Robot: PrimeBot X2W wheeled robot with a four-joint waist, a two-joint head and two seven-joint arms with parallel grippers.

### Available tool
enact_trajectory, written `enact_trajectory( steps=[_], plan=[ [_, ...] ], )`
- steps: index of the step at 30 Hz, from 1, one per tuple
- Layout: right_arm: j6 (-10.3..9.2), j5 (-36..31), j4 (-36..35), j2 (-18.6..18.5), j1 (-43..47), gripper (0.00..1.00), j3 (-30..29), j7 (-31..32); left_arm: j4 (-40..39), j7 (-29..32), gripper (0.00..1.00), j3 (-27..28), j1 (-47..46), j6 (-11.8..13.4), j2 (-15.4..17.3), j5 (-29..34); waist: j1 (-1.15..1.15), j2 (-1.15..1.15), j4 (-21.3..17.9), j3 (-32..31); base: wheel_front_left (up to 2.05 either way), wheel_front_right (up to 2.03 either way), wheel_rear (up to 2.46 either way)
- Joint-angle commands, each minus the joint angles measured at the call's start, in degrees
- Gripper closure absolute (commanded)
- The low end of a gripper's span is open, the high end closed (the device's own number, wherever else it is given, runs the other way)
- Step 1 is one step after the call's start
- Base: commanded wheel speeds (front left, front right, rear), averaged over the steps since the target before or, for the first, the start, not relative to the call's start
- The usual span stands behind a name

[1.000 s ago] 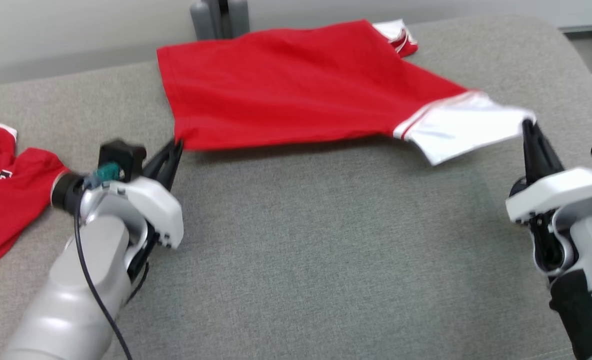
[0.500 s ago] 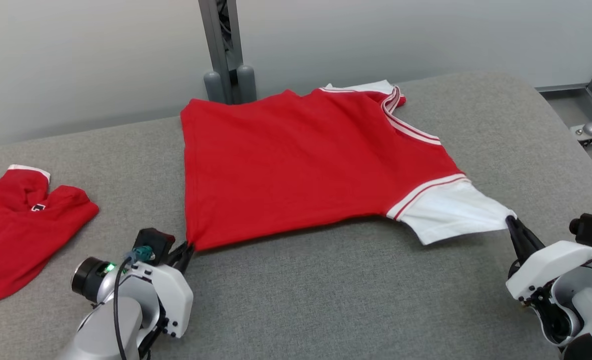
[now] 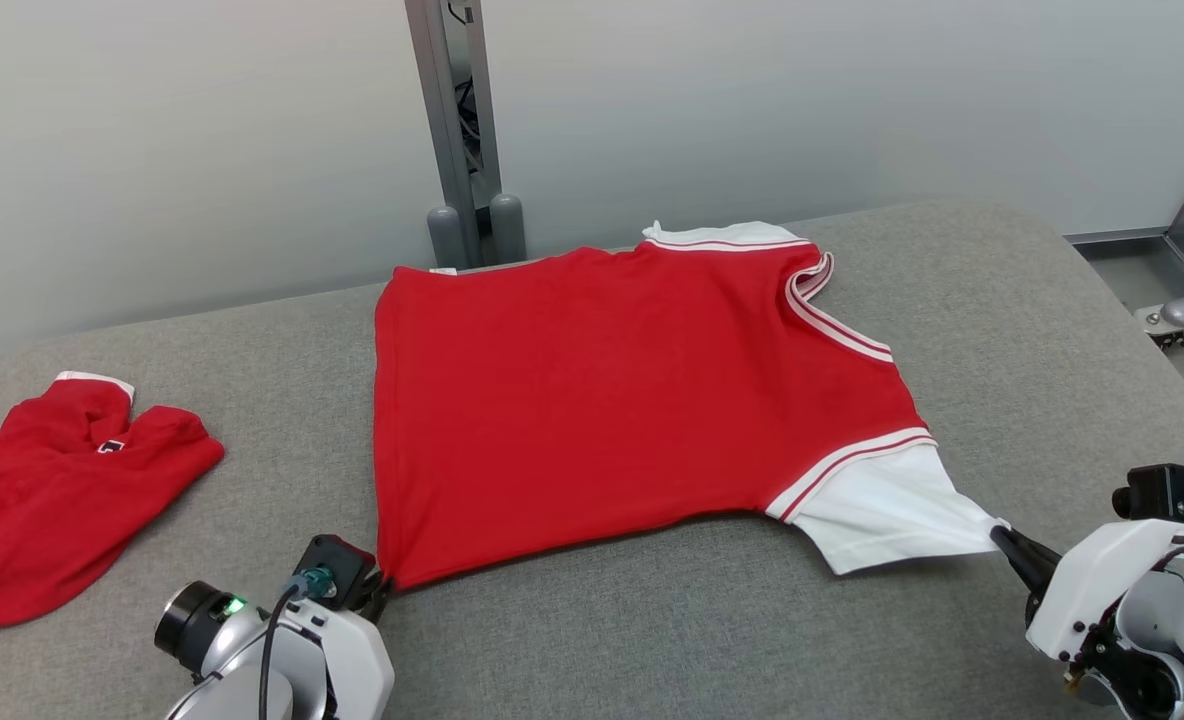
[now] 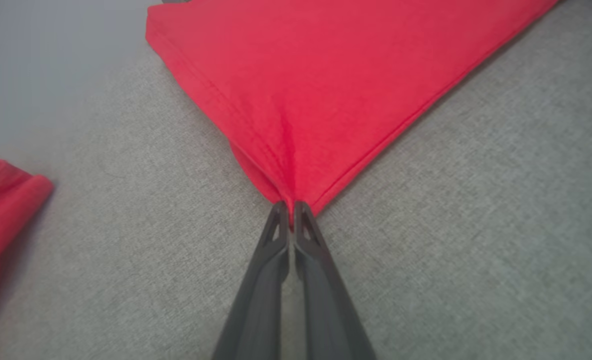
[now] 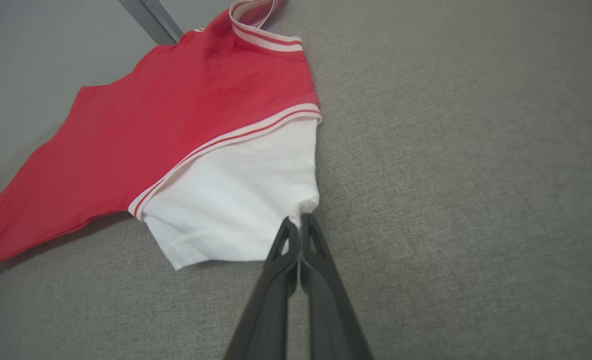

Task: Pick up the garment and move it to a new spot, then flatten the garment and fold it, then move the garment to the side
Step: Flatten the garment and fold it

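Since a second ago we have lowered the red white-sleeved cotton shirt (image 3: 602, 400) onto the grey fabric counter (image 3: 672, 640). Our left gripper (image 3: 384, 583) and right gripper (image 3: 998, 530), jaws clamped on near hem corner and near sleeve, draw it towards the near edge to flatten it.

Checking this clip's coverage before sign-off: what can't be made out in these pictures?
Head view: second red garment cut off by the left edge; its patch too small to read.
Head view: far sleeve of the red shirt mostly hidden behind its body.
Left wrist view: shirt runs off the top edge.
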Motion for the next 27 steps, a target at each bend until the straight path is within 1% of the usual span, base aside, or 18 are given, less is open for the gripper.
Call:
enact_trajectory(
  steps=[1,7,11,15,19,20,21,27],
  plan=[
    [0.00,0.95,-0.51,-1.06,0.84,1.00,0.43,0.99,-0.57,0.32,1.00,-0.60,1.11,0.04,0.84,0.48,0.00,0.00,-0.05,-0.20,0.00,0.00,0.00],
    [0.00,3.87,-2.78,-3.36,1.90,1.00,2.13,5.59,-3.52,2.38,1.00,-2.65,3.15,0.00,3.16,1.61,0.00,0.00,-0.40,-0.79,0.00,0.00,0.00],
    [0.00,5.65,-4.42,-5.05,1.87,1.00,2.64,8.71,-6.25,4.40,1.00,-2.90,4.54,0.49,5.04,1.13,0.00,0.00,-0.73,-1.18,0.00,0.00,0.00],
    [0.00,7.03,-5.36,-6.67,2.23,1.00,2.89,11.91,-9.78,7.26,1.00,-3.09,6.43,0.42,7.05,0.16,0.00,0.00,-1.02,-1.60,0.00,0.00,0.00],
    [0.00,7.96,-5.35,-8.05,3.02,1.00,3.42,16.55,-14.32,11.60,1.00,-3.43,8.41,0.25,9.62,-0.92,0.00,0.00,-1.13,-2.00,0.00,0.00,0.00],
    [0.00,7.96,-5.35,-8.05,3.02,1.00,3.42,16.55,-14.32,11.60,1.00,-3.43,8.41,0.25,9.62,-0.92,0.00,0.00,-1.13,-2.00,0.00,0.00,0.00],
    [0.00,8.39,-5.51,-8.23,3.11,1.00,3.31,17.50,-15.66,12.83,1.00,-3.45,8.98,0.23,10.31,-1.24,0.00,0.00,-1.13,-2.10,0.00,0.00,0.00],
    [0.00,9.81,-7.64,-9.43,4.37,1.00,2.32,22.45,-26.63,21.37,1.00,-3.46,12.99,0.40,15.61,-4.12,0.00,0.00,-1.06,-2.64,0.00,0.00,0.00]
  ],
)
